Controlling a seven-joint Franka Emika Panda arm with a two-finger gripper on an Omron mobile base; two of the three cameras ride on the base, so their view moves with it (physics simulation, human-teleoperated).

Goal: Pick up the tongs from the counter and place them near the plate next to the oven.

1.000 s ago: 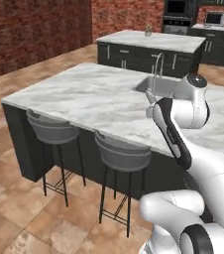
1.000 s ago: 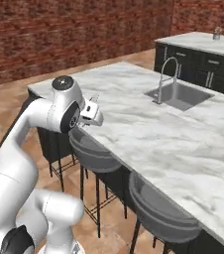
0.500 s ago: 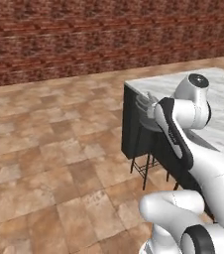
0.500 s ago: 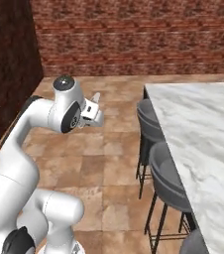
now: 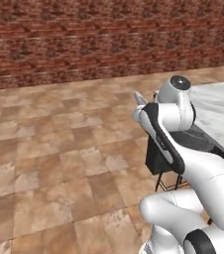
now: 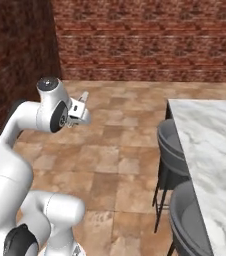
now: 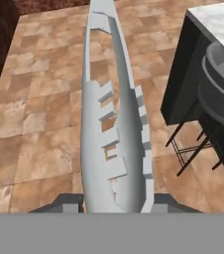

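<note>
The tongs (image 7: 115, 144) are a slim pale grey utensil with toothed arms, running up the middle of the hand view away from the hand. My gripper (image 7: 115, 201) is shut on their near end. They are held in the air over the brown tiled floor. From the left base view the tongs (image 5: 139, 98) stick up from the gripper (image 5: 144, 110). The right base view has the tongs (image 6: 83, 98) pointing up and right out of the gripper (image 6: 76, 111). The white marble counter (image 6: 210, 135) lies to the right, and the tongs are off it. The plate and the oven are out of view.
Grey bar stools (image 6: 172, 145) stand along the counter's near side; one stool (image 7: 223, 79) is close on the right in the hand view. A red brick wall (image 5: 109, 39) runs across the back, and a dark wall (image 6: 10, 60) rises at the left. The tiled floor (image 5: 59, 163) lies in front.
The whole picture has swung left as the base turned: the counter slid to the right edge, and the sink and back cabinets left the views. The tongs stay in the gripper.
</note>
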